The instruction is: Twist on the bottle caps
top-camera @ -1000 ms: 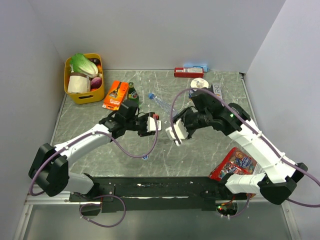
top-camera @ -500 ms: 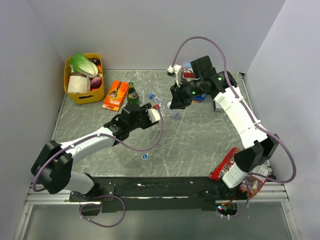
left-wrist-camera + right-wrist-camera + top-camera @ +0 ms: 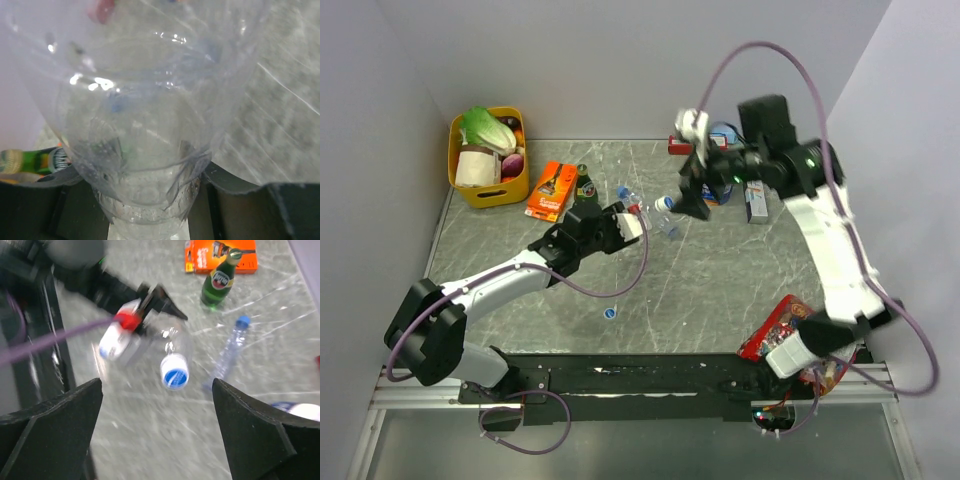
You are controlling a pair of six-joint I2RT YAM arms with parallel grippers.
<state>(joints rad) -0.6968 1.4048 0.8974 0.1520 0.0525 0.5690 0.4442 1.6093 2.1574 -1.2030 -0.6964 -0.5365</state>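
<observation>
Nearest the arm bases, a loose cap [image 3: 609, 312] lies alone on the table [image 3: 720, 285], well apart from both grippers and not yet on any neck. Further in, the left gripper [image 3: 636, 220] pinches the held bottle [image 3: 150, 125] by its lower body, with its jaws pressed against the clear wall. It tilts the bottle so that the neck points up toward the right arm, presumably to offer the thread to the other gripper. A blue-and-white cap [image 3: 175, 375] sits on that neck; whether it is tight cannot be told. The right gripper [image 3: 156, 385] hovers above it with its jaws spread wide and empty. It is roughly in line with the cap, probably so that it can close on it and twist. Beyond, a second bottle [image 3: 226, 355] lies flat with its own cap [image 3: 242, 320] on, near an upright green bottle [image 3: 219, 282]
</observation>
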